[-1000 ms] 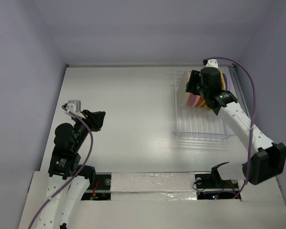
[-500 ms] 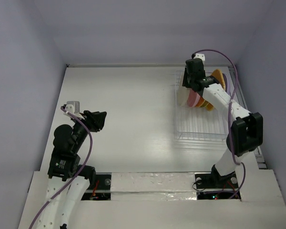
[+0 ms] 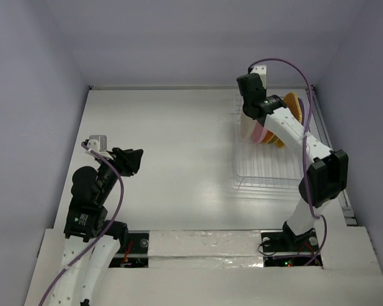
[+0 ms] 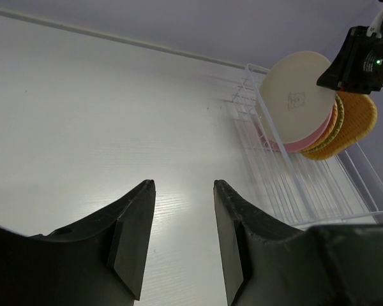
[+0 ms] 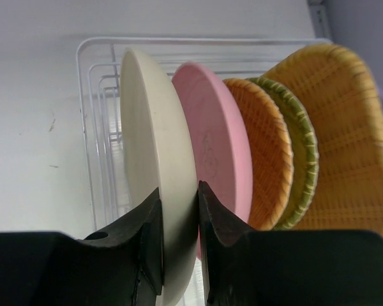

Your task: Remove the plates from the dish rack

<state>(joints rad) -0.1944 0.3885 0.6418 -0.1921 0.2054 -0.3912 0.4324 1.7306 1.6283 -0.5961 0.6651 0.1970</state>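
Cannot see the lower rim of the cream plate, covered between the fingers of the right claw. Cut off there by the right edge: the yellow woven plate. From above, mostly hidden behind the right arm: the plates in the dish rack, too small to count.

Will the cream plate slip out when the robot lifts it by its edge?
Maybe. The cream plate looks smooth, so the right fingers pinching only its rim might slip. It looks stiff, so it probably won't bend. Upright on edge beside the pink plate, it could tip or roll if released.
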